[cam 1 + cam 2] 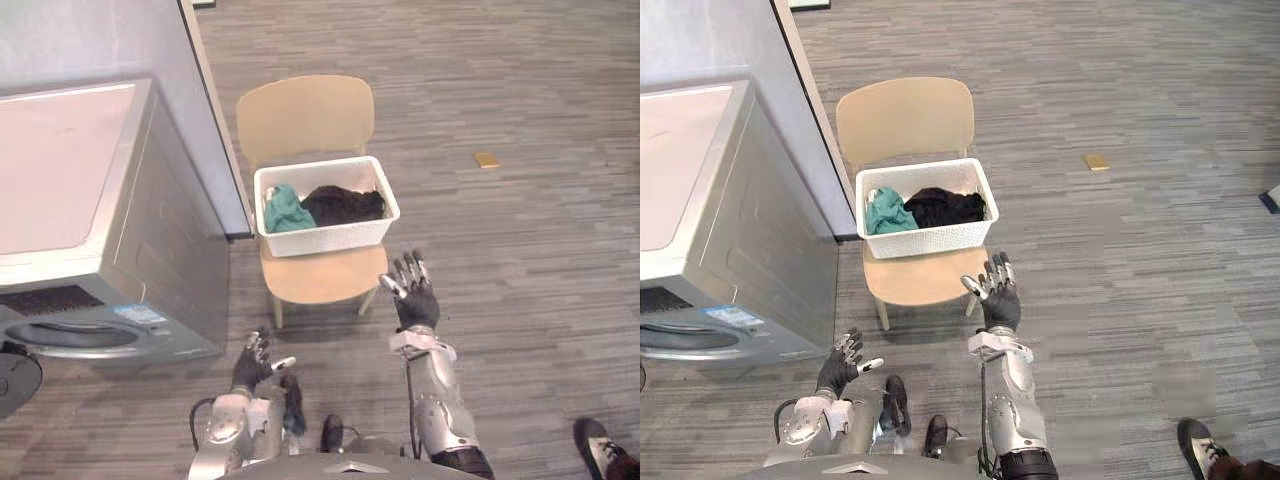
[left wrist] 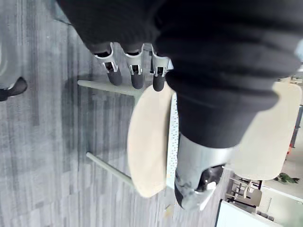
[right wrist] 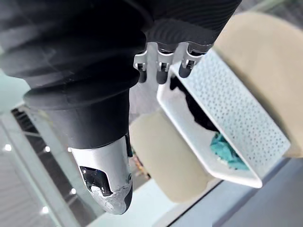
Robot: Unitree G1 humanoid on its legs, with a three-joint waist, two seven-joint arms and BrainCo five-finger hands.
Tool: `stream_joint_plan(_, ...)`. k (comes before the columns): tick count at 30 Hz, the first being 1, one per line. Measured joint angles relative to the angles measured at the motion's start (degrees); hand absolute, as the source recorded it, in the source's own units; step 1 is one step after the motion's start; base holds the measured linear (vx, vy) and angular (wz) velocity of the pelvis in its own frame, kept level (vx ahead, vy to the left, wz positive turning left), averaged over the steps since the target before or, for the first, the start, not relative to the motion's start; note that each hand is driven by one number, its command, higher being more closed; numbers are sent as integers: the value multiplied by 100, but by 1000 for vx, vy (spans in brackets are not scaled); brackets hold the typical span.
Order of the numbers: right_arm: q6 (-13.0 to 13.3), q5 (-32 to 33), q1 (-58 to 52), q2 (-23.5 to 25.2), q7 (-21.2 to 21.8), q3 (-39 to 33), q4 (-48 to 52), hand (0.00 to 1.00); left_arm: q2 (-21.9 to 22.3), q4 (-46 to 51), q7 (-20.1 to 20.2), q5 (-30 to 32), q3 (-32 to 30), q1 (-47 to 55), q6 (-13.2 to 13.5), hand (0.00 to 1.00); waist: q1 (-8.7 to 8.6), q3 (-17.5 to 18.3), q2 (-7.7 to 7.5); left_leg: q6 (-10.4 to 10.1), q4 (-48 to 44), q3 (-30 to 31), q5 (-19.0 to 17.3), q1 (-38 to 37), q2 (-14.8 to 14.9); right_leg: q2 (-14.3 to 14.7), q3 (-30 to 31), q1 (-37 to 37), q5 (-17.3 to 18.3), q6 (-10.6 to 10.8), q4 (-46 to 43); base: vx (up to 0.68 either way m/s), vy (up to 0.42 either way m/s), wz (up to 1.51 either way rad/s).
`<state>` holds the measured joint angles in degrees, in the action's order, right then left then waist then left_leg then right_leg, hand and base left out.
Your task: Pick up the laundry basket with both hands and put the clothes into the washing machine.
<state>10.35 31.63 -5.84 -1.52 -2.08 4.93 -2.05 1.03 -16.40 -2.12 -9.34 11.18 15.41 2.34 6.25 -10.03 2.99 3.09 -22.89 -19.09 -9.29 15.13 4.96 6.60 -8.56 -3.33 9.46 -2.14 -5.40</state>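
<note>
Left eye view: the washing machine (image 1: 90,230) stands at the left against a grey partition (image 1: 205,100). A pale wooden chair (image 1: 305,120) stands just beside the partition. A small yellow thing (image 1: 487,159) lies well apart on the floor, and a person's shoe (image 1: 600,445) shows at the lower right. The white laundry basket (image 1: 325,236) sits on the chair seat and holds a teal cloth (image 1: 287,210) and black clothes (image 1: 342,204).

Right eye view: the right hand (image 1: 998,300) hovers by the seat's front corner, fingers spread and empty. The left hand (image 1: 840,370) is lower, near the machine, also spread and empty.

Left wrist view: straight fingers (image 2: 136,78) point at the seat edge.

Right wrist view: straight fingers (image 3: 162,73) are apart from the basket's perforated wall.
</note>
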Motion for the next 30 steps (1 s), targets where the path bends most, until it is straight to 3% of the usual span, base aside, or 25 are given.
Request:
stream_joint_plan(1, -29, -60, 31, 4, -10, 162, -35, 0, -22, 0, 2, 24, -31, 30, 1, 0, -1, 83, -35, 234, 3, -42, -29, -144, -45, -153, 7, 280, 390, 431, -919, 324, 88, -11)
stream_joint_plan(2, -60, -86, 88, 3, -21, 186, -82, 0, -25, 1, 0, 30, -48, 20, 1, 0, -9, 87, -67, 254, -9, -107, -85, -222, -37, -238, 6, 546, 562, 727, -1620, 399, 105, -14)
stream_joint_plan(3, -175, -332, 155, 88, -40, 237, -135, 0, -82, -2, -1, 73, -42, -5, -3, 0, -29, 94, -138, 259, -6, -140, -199, -483, -110, -533, 13, 1161, 631, 1533, -3407, 321, 97, -3)
stream_joint_plan(4, -221, -489, 150, 169, -50, 242, -136, 0, -128, 0, 0, 86, -27, -9, -3, 0, -58, 95, -201, 290, 26, -119, -238, -673, -195, -746, 6, 1369, 576, 1734, -4214, 317, 84, 10)
stream_joint_plan(5, -237, -563, 148, 200, -58, 263, -135, 0, -162, 1, -2, 118, -18, -12, -4, 0, -93, 92, -237, 318, 54, -74, -258, -803, -262, -902, -15, 1463, 573, 1720, -4644, 239, 37, 42)
stream_joint_plan(7, -286, -937, 145, 267, -73, 292, -133, 0, -280, 15, -22, 231, -14, -52, -5, 0, -208, 106, -321, 337, 362, 272, -270, -1184, -479, -1444, -165, 1674, 650, 1132, -5229, 282, 0, 72)
stream_joint_plan(8, -290, -1001, 149, 258, -93, 289, -131, 0, -282, 28, -25, 239, -23, -66, -5, 0, -208, 107, -317, 334, 414, 352, -269, -1217, -485, -1513, -183, 1725, 682, 984, -5119, 255, -41, 82)
stream_joint_plan(10, -334, -1246, 129, 258, -191, 248, -120, 0, -278, 15, -20, 287, 15, -130, -7, 0, -243, 106, -316, 263, 448, 902, -254, -1208, -553, -1636, 37, 1815, 813, 738, -4076, 275, -111, 101)
stream_joint_plan(11, -341, -1332, 116, 267, -209, 216, -98, 0, -275, 5, -18, 301, 29, -153, -7, 0, -264, 107, -316, 227, 470, 1051, -239, -1201, -582, -1619, 227, 1825, 810, 740, -3713, 260, -167, 128)
stream_joint_plan(13, -396, -1651, -103, 256, -242, 39, 255, 0, -262, -11, -18, 372, 36, -218, -6, 0, -306, 108, -319, 63, 469, 1622, -226, -1140, -688, -1514, 1169, 1854, 663, 838, -2496, 189, -205, 134)
stream_joint_plan(14, -435, -1794, -138, 243, -247, 1, 348, 0, -264, -25, -18, 399, 24, -222, -6, 0, -307, 109, -321, -2, 413, 1760, -261, -1104, -700, -1513, 1298, 1831, 563, 861, -2274, 170, -272, 125)
stream_joint_plan(16, -461, -2265, -146, 210, -329, -86, 455, 0, -303, -73, -20, 409, 11, -237, -5, 0, -301, 102, -480, -232, 177, 2131, -397, -1042, -790, -1585, 1416, 1695, -73, 806, -1730, 116, -282, 112)
stream_joint_plan(17, -470, -2508, -120, 180, -424, -91, 528, 0, -321, -146, -24, 478, -1, -279, 0, 0, -282, 112, -673, -413, 7, 2343, -553, -901, -875, -1701, 1322, 1640, -343, 1146, -1629, 74, -412, 118)
stream_joint_plan(18, -548, -2707, -40, -19, -465, -121, 582, 0, -198, -296, -27, 517, -1, -308, -19, 0, -256, 158, -501, -561, -145, 2599, -638, -712, -628, -1537, 939, 1565, -309, 1015, -1537, 91, -528, 122)
stream_joint_plan(20, -586, -2990, 25, -303, -447, -350, 782, 0, 0, -309, 2, 509, 24, -265, -19, 0, -159, 231, -326, -818, -82, 3045, -550, -447, -314, -1273, 386, 1531, -393, 780, -1293, 34, -327, 87)
stream_joint_plan(22, -586, -3011, 132, -388, -443, -540, 822, 0, 29, -342, 37, 494, 26, -289, -19, 0, -159, 225, -335, -938, 17, 3170, -453, -341, -204, -1232, 141, 1526, -418, 691, -1222, 15, -200, 64)
stream_joint_plan(25, -669, -3583, 971, -667, -605, -981, 660, 0, -29, -353, 178, 500, 95, -356, -34, 0, -129, 56, -327, -957, 222, 2745, -74, -187, 26, -1221, -259, 1473, -536, 558, -1071, -10, -148, 57)
stream_joint_plan(30, -956, -4482, 3485, -1228, -902, -961, -1099, 0, -259, -222, 256, 383, 238, -614, -35, 0, 27, -511, -189, -846, 405, 2457, 202, 215, 35, -1241, -197, 1738, -943, 577, -745, -143, 5, 1)
